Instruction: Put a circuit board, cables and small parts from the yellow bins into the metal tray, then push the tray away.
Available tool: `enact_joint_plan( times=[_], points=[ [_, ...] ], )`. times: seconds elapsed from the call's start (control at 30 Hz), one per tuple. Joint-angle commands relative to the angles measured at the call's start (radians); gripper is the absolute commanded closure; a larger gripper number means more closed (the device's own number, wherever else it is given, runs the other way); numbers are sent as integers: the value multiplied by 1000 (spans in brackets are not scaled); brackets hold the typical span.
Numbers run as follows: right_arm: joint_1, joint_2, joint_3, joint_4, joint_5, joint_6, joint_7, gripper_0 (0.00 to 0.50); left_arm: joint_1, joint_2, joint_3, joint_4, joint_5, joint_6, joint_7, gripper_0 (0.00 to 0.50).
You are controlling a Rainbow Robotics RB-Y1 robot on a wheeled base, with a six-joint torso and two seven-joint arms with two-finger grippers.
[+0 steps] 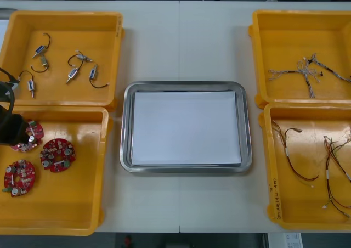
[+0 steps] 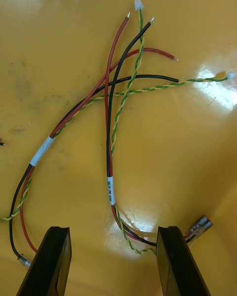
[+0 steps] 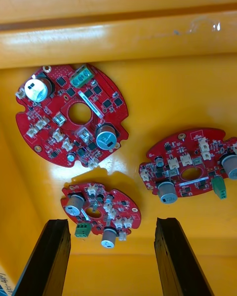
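The left pincer (image 3: 111,259) is hovering over the near left yellow bin (image 1: 82,204), its black fingers (image 3: 44,256) standing wide apart and gripping nothing. Three round red circuit boards (image 1: 57,155) are lying flat on that bin's floor, close together but apart from one another. In the left wrist view one board (image 3: 101,214) is sitting just beyond the gap between the fingers, a second board (image 3: 71,113) is lying past it near the bin's wall, and a third board (image 3: 190,163) is lying out beyond the other finger. In the front view the left arm (image 1: 8,122) is showing at the worktop's left edge and covering part of one board. The right pincer (image 2: 113,264) is hanging low over a yellow bin floor, its fingers likewise spread wide and holding nothing. A bundle of cables (image 2: 110,190), red, black and twisted green-and-yellow, is fanning out beyond them; one end of the bundle is curving across the gap and passing behind one finger, though whether it is touching that finger I cannot tell. The metal tray (image 1: 125,127), white inside, is resting flat in the middle of the light worktop (image 1: 181,39), between the two pairs of bins and just beside them. The far left bin (image 1: 16,23) is holding small metal parts (image 1: 71,72) with short black leads, the far right bin (image 1: 274,34) is holding pale twisted cables (image 1: 304,72), and the near right bin (image 1: 290,204) is holding red and yellow cables (image 1: 328,165).
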Motion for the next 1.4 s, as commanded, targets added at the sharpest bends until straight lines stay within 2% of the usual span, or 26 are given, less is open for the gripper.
enact_joint_plan(
  times=[0.03, 0.23, 0.47, 0.67, 1.0, 1.4],
  points=[
    [4, -40, 41, 25, 7, -15, 28, 0, 14, 66, -5, 12, 18, -43, -225, 0],
    [-5, -40, 52, 63, 6, -33, 33, 0, 14, 82, -5, 33, 43, -80, -322, 0],
    [-31, -40, 88, 140, 4, -98, 42, 0, 10, 110, -33, 113, 110, -190, -460, 0],
    [-45, -40, 102, 149, 4, -104, 39, 0, 10, 141, -116, 128, 109, -287, -492, 0],
    [-52, -40, 124, 152, 10, -125, 34, 0, 6, 145, -182, 137, 94, -329, -512, 0],
    [-54, -40, 144, 188, 1, -153, 36, 0, -25, 145, -260, 220, 74, -407, -547, 0]
  ],
)
